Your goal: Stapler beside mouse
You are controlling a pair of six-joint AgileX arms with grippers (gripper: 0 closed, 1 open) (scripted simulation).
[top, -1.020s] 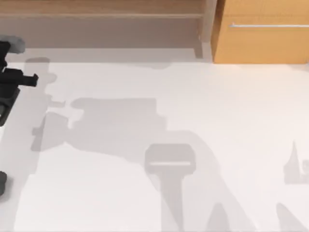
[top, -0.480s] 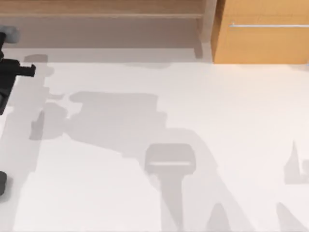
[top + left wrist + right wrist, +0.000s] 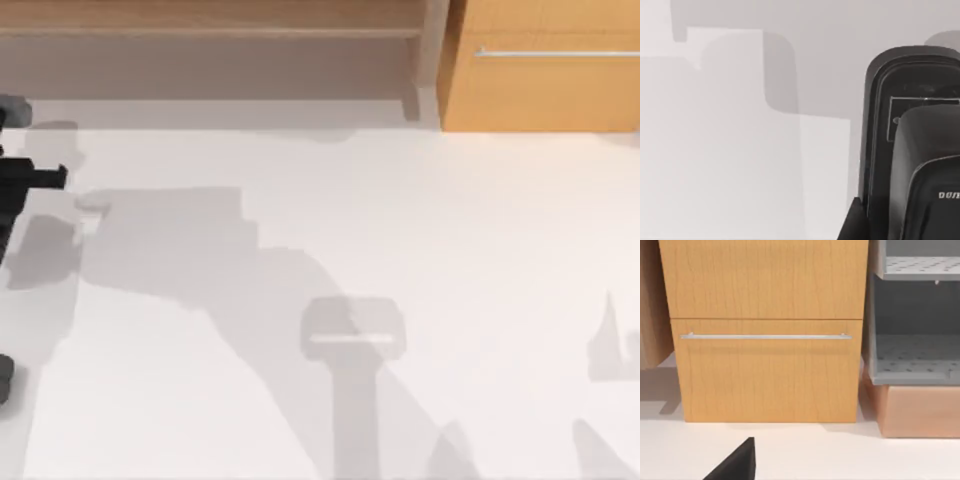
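Big arm shadow on the white surface had slid left and shrunk over the last second; the left arm at the frame's left edge had drifted down and outward. Reads as a retreat or reposition, no placement yet. Wooden drawer cabinet sat upper right. Left wrist view showed a black stapler, apparently held in the left tool; finger state: cannot tell. Mouse location unknown.

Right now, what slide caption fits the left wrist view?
Left wrist camera looks down on a black stapler held above the white table.
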